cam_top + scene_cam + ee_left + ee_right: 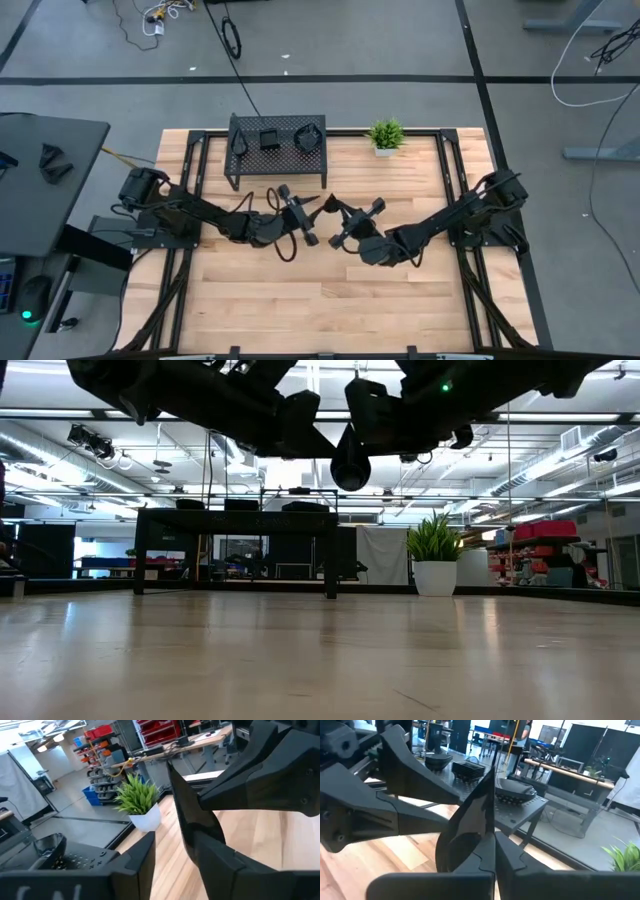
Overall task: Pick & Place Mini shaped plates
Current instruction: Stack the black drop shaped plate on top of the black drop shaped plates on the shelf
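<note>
One glossy black mini plate (pixel 325 205) hangs in mid-air over the table's middle, standing on edge between my two grippers. My right gripper (pixel 495 865) (pixel 342 216) is shut on it. My left gripper (pixel 175 867) (pixel 308 213) is open, with a finger on each side of the plate (pixel 189 815). More black plates sit in stacks (pixel 468 768) (pixel 270 138) on top of the black perforated rack (pixel 278 150) at the far edge. My right gripper pinches the plate's near rim (pixel 487 847) between its two fingers, coming level from the table's right. The plate is lifted clear and stands on edge, its glossy face (pixel 470 815) rising beyond the fingertips. My left gripper: wood shows between one finger (pixel 142 855) and the plate; whether the other finger (pixel 222 862) touches it, I cannot tell.
A small green potted plant (pixel 386 135) (pixel 435 555) stands at the far edge, right of the rack (pixel 235 520). Both arms reach in high above the wooden table top (pixel 320 300). Black frame rails (pixel 450 190) run along the table's sides.
</note>
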Controlling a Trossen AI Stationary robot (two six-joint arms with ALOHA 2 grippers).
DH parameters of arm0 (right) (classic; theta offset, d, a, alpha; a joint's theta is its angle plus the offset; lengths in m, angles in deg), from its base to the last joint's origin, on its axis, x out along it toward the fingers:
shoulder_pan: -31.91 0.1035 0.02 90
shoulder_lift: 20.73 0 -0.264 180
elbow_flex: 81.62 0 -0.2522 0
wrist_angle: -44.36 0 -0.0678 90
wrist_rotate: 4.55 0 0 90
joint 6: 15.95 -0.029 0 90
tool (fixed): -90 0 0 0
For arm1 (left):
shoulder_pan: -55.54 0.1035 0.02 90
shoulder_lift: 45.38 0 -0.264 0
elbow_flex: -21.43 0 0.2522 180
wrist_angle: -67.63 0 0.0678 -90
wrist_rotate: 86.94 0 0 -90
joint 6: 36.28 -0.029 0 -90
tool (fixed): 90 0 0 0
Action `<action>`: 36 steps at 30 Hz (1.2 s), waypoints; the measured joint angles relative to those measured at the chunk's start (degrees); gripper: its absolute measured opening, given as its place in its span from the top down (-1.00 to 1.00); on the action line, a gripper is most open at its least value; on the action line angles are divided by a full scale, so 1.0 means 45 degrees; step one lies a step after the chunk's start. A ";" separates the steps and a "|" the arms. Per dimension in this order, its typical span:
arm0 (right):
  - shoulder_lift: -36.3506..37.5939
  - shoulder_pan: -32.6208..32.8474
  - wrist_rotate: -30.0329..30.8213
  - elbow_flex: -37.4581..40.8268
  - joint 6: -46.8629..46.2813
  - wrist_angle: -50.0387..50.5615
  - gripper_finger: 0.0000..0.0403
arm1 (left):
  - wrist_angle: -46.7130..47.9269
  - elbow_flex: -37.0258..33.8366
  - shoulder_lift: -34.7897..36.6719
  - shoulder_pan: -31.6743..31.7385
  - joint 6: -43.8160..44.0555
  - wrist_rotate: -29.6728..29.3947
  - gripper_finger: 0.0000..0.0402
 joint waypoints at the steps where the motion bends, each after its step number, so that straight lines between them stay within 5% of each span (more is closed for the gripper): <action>1: 0.0000 0.0020 0.0071 0.0000 -0.0063 -0.0001 1.00 | -0.0008 -0.0002 0.0000 0.0000 0.0000 -0.0101 0.32; 14: 0.0000 0.0121 0.0321 0.0000 0.0157 -0.0175 1.00 | 0.0038 -0.0002 0.0000 0.0000 0.0418 0.0655 0.62; 27: -0.0098 0.0095 0.1105 0.0005 -0.0147 -0.0020 1.00 | 0.0062 -0.0006 0.0000 0.0431 0.1840 0.1602 0.16; 36: -0.0321 0.0092 0.0890 0.0015 -0.0004 -0.0669 1.00 | 0.0113 -0.0016 0.0005 0.0792 0.2341 0.1813 0.25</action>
